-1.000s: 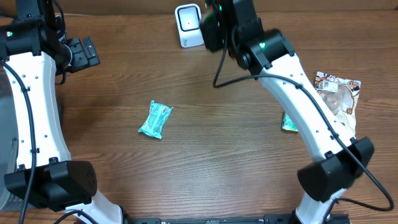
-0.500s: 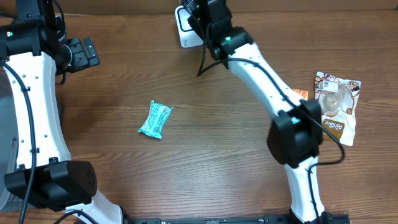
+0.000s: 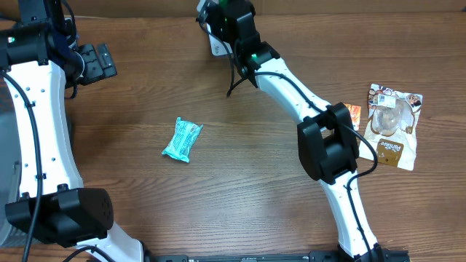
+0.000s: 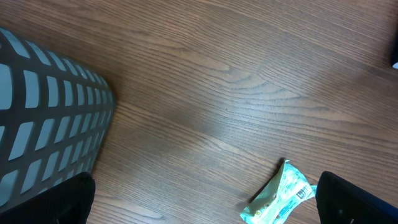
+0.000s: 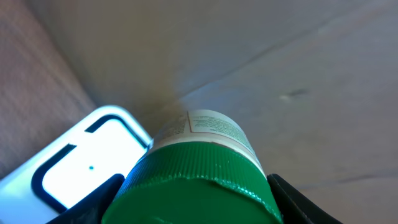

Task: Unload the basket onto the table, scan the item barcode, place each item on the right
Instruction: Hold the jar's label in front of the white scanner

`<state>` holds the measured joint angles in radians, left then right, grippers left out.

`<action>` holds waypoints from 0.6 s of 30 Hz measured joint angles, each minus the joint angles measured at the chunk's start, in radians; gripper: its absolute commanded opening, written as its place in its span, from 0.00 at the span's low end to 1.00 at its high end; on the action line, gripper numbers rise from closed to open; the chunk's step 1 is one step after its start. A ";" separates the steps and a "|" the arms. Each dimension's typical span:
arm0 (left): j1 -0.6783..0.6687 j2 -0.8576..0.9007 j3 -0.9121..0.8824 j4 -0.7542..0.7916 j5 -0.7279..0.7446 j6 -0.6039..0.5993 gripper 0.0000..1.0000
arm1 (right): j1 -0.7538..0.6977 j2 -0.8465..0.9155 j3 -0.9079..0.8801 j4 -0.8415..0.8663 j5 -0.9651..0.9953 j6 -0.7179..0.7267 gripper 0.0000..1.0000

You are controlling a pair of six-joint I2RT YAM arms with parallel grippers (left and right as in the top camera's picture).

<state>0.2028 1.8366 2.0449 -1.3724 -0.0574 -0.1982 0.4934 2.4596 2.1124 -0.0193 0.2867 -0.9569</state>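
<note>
We see the bottle (image 5: 211,127): round, green ribbed plastic cap, white paper label. It sits clamped in the right pincer (image 5: 194,198), cap toward the camera, just beside the glossy white scanner (image 5: 81,158) at the far edge of the wood-grain counter (image 3: 240,182). A second ago the right arm was further right. Left pincer (image 3: 98,62) gapes wide, empty.

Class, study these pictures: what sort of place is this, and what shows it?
Probably a mock shop checkout set up on a wooden table: a white barcode scanner, a green-capped bottle held up to it, and a teal snack packet lying on the tabletop.
</note>
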 measured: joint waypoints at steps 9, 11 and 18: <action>0.000 0.000 0.000 0.000 0.000 0.000 1.00 | 0.000 0.024 -0.001 0.012 -0.002 -0.073 0.50; 0.000 0.000 0.000 0.000 0.000 0.000 1.00 | 0.000 0.024 -0.001 0.010 -0.008 -0.077 0.49; 0.000 0.000 0.000 0.000 0.000 0.000 1.00 | 0.000 0.024 0.000 0.003 -0.019 -0.015 0.47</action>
<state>0.2028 1.8366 2.0449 -1.3724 -0.0574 -0.1982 0.4934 2.4836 2.1120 -0.0162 0.2672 -0.9722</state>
